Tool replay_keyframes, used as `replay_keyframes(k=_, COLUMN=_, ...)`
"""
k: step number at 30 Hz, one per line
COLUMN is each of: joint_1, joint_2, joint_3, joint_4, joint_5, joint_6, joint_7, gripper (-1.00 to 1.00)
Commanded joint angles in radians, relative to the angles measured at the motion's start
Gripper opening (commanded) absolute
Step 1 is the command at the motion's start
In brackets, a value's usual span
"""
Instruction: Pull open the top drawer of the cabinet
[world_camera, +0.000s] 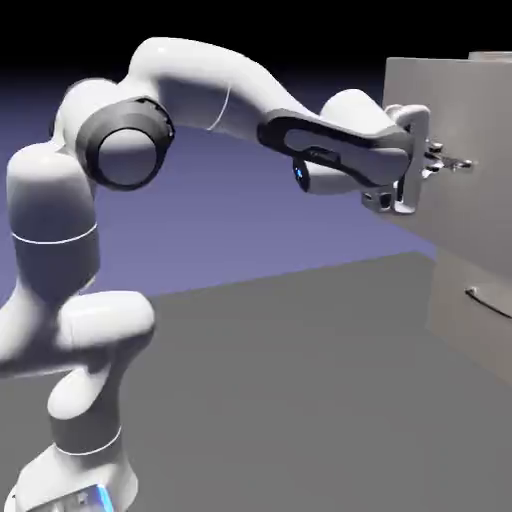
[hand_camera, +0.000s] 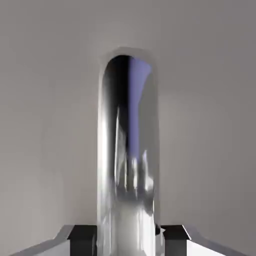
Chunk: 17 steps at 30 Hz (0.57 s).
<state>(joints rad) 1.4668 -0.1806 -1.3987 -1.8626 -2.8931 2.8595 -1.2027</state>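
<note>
While the arm is reaching across to the right side of the exterior view, the pincer (world_camera: 447, 163) is sitting clamped on the handle (hand_camera: 129, 150) of the top drawer (world_camera: 470, 120); its jaws are standing almost fully closed, with the shiny metal bar pinched between the two grey fingertips (hand_camera: 82, 235), as the hand view is showing it large and close against the flat pale grey front. That drawer is sitting at the top of the cabinet (world_camera: 470, 270), at the right edge of the scene; its box appears to be standing slightly proud of the body below, though how far out is hard to tell. A lower drawer handle (world_camera: 490, 298) is showing further down, untouched. By my reading, the grasp is made and the pull is the step in hand; the next move is calling for a straight draw leftward, away from the cabinet, keeping the grip firm so the slim bar is not slipping out.
</note>
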Motion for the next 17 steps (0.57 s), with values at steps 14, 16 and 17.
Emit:
replay_keyframes(k=14, joint_1=-0.449, joint_2=-0.279, joint_3=0.482, joint_4=-0.287, joint_5=0.165, joint_6=-0.087, joint_7=-0.334, gripper=-1.0)
replay_keyframes(k=16, joint_1=-0.449, joint_2=-0.279, joint_3=0.482, joint_4=-0.287, joint_5=0.165, joint_6=-0.087, joint_7=-0.334, gripper=1.0)
replay_keyframes(k=17, joint_1=-0.484, joint_2=-0.313, joint_3=0.517, joint_4=-0.323, joint_5=0.18, joint_6=-0.092, joint_7=-0.359, gripper=1.0)
